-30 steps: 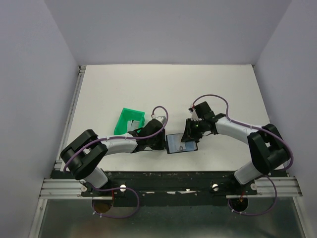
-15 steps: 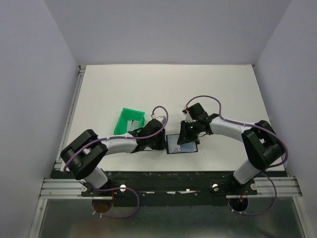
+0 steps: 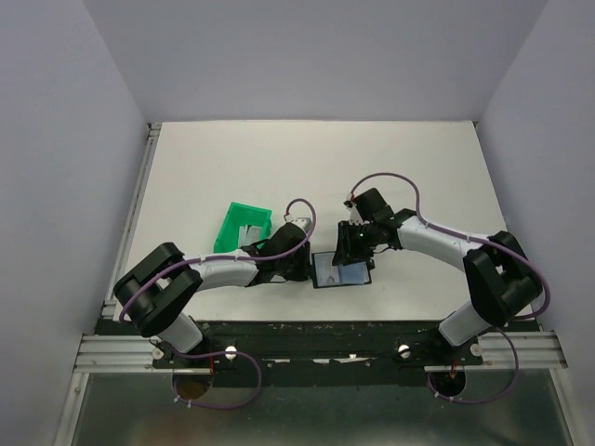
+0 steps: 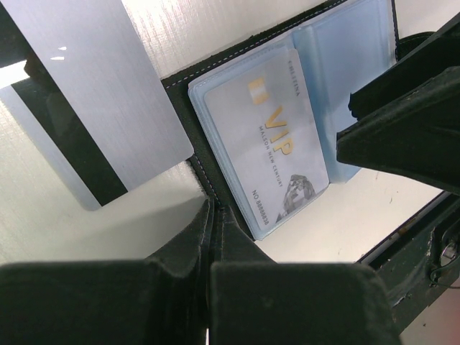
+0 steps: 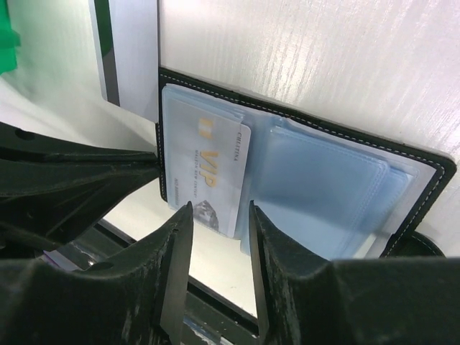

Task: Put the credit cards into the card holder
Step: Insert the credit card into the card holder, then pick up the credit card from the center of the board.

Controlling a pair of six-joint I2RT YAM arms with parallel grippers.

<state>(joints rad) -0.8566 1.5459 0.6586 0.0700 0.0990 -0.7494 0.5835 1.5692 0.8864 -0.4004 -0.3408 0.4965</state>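
Note:
The black card holder (image 3: 318, 269) lies open on the table between the arms. A white VIP card (image 4: 266, 144) sits in its left clear sleeve; it also shows in the right wrist view (image 5: 208, 169). A silver-grey card with a black stripe (image 4: 93, 93) lies on the table beside the holder's left edge (image 4: 184, 108). My left gripper (image 4: 215, 210) is shut on that black edge. My right gripper (image 5: 218, 214) is open and empty, hovering over the holder's middle.
A green plastic bin (image 3: 244, 228) stands just left of the left gripper (image 3: 299, 265). The right gripper (image 3: 353, 246) is close to the left one over the holder. The black front rail of the table runs just beyond the holder's near edge.
The right gripper has shifted a little to the left over the open card holder. The left arm and the holder have not moved.

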